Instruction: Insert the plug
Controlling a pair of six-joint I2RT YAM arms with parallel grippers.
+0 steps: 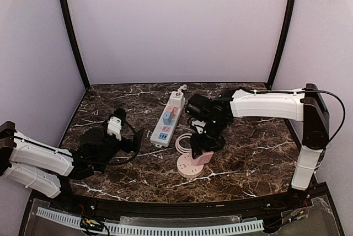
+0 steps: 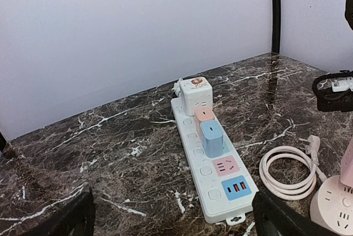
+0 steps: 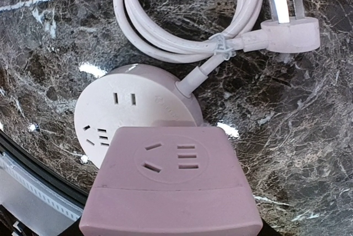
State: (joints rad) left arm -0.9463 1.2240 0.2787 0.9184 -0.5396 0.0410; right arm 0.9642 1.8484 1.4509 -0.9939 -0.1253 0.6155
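Nearest my right wrist camera was the adapter, a pink block filling the bottom of the view with its socket face toward the lens. I couldn't see the fingers there. The block sat over the hub rather than lying on the marble, so I judged it clamped by its sides, the jaws partly closed. I took it for the piece to insert, held that way to aim its hidden prongs at the hub's sockets. Beyond the hub, its cable lay coiled and its plug lay loose, in nothing.

From the left wrist, the fingers stood fully apart at the bottom corners with nothing between them. They faced the strip, whose far sockets carried three adapters while the near ones were free.

From above, the right gripper reached in from the right and held the adapter tilted over the hub's far right edge. Whether the two touched I couldn't tell. The left gripper rested left of the strip, well apart from the hub, which I read as keeping clear of the insertion.
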